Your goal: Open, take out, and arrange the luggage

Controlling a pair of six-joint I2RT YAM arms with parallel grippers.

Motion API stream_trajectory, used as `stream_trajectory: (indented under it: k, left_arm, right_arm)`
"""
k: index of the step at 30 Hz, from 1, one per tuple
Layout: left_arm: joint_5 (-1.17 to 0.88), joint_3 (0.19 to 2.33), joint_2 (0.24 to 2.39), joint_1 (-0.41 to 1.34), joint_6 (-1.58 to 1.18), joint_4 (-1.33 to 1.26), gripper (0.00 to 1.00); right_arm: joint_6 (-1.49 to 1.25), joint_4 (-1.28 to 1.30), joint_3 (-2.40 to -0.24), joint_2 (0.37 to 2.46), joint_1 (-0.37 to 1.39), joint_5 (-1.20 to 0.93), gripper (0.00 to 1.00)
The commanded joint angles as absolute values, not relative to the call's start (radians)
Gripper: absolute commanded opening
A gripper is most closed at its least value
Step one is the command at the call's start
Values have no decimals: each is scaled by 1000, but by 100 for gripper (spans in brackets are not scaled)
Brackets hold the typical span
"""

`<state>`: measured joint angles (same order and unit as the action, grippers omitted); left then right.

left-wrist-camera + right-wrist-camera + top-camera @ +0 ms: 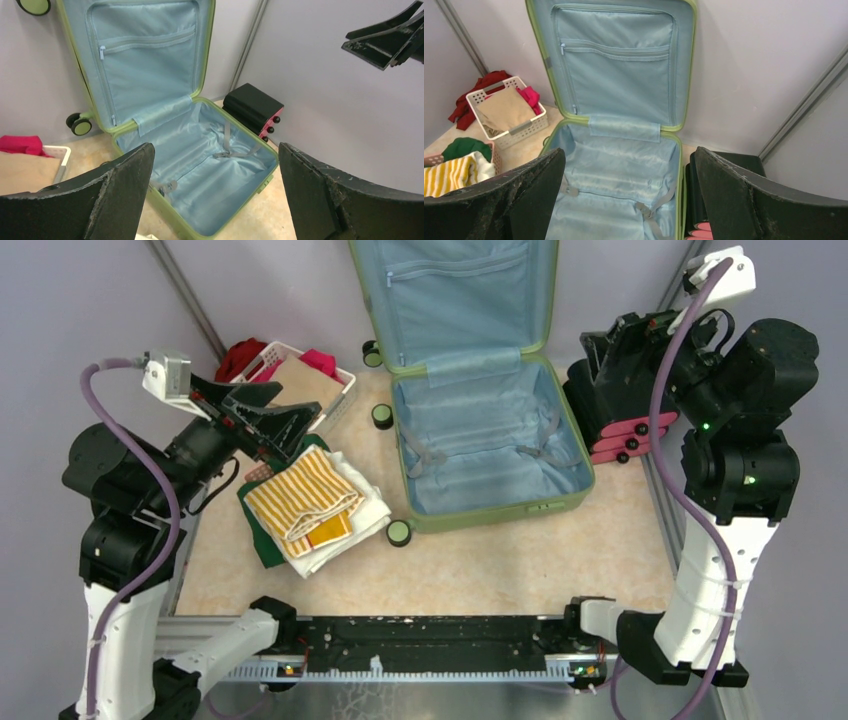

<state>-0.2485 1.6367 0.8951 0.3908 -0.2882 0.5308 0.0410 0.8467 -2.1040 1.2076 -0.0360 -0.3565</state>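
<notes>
Plain pale grey-lilac walls [100, 300] on three sides, grey metal posts [185, 290] running up the back corners. Tabletop [500, 570] is beige with a marbled look, lighting's soft and even.

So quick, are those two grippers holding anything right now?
Left gripper: open, holding nothing.
Right gripper: open, holding nothing.

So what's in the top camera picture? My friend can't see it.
A big green suitcase lies open and empty on the table, lid up against the back wall. Folded clothes sit left of it. The left gripper and right gripper hang open, holding nothing.
</notes>
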Motion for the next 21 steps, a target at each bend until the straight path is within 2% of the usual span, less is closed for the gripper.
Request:
stream_trajectory:
  k: [1, 21]
  left_arm:
    - [-252, 1601, 875, 387, -280, 503, 99]
    - [-238, 1480, 844, 387, -274, 476, 99]
  right_arm:
    - [56, 828, -2121, 1195, -44, -351, 99]
    - [53, 801, -2029, 1170, -43, -328, 99]
